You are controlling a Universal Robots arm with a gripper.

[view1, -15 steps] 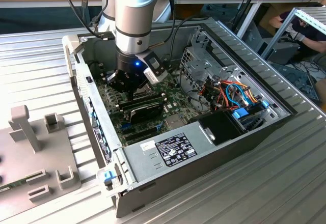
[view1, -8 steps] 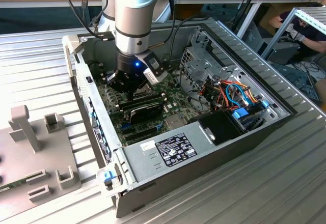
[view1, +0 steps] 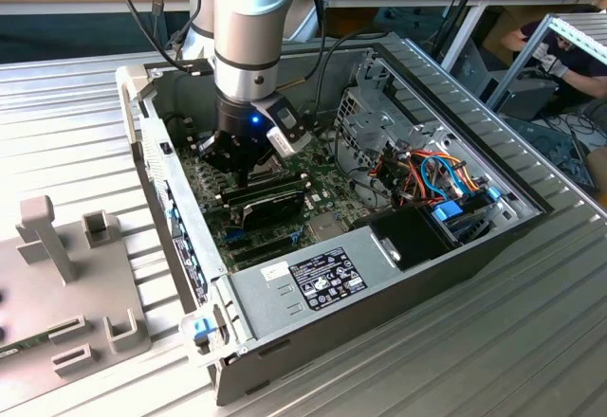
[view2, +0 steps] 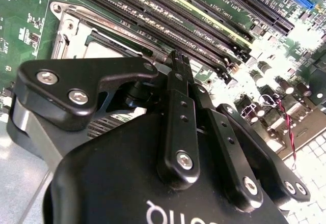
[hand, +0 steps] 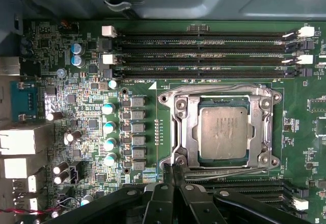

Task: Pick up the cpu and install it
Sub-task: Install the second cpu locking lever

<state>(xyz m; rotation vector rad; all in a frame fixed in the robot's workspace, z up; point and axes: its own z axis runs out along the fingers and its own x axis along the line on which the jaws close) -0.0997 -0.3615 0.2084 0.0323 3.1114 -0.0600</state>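
Note:
The cpu [hand: 223, 132], a dull silvery square chip, lies flat inside the socket on the green motherboard [hand: 76, 132], with the shiny metal socket frame [hand: 186, 132] around it. A corner of the cpu [view2: 102, 50] peeks out beyond the black finger links. My gripper [hand: 173, 169] is shut, its two black fingertips pressed together with nothing between them, right at the socket frame's edge near one corner, beside the cpu and not on it. In the exterior view the gripper [view1: 248, 163] hangs low inside the open computer case [view1: 398, 275], over the board.
Long memory slots [hand: 204, 56] run along one side of the socket, and more slots [view2: 204, 25] show past the fingertip. Capacitors [hand: 108, 127] stand beside it. In the case, a drive cage [view1: 375, 118], coloured cables [view1: 436, 175] and a power supply [view1: 322, 280] crowd the exterior view's right.

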